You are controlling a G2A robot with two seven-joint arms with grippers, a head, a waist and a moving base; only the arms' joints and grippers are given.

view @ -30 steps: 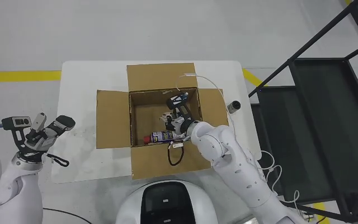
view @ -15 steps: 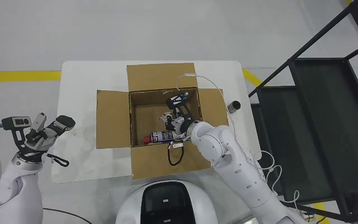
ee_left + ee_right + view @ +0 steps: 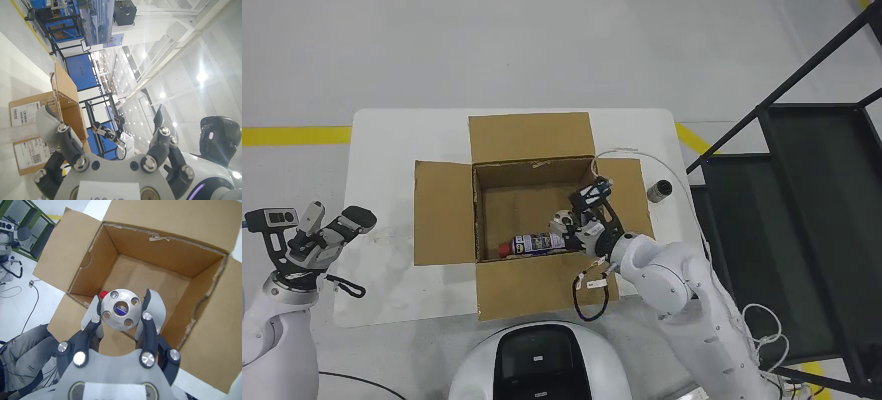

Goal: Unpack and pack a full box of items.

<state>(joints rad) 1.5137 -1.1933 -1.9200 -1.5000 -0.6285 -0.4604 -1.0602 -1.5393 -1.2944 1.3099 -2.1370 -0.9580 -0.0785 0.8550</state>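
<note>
Looks nearly unpacked: right gripper's (image 3: 122,300) fingers (image 3: 155,309) pinch a holed silver metal disc (image 3: 121,310), red-capped spray can (image 3: 537,242) left at 6 o'clock in the brown cardboard box (image 3: 151,251).

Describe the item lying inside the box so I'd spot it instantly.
A white table holds an open cardboard box. On its floor, near the robot-side wall, lies a spray can. Its red cap and printed label distinguish it from the plain metal disc held above.
</note>
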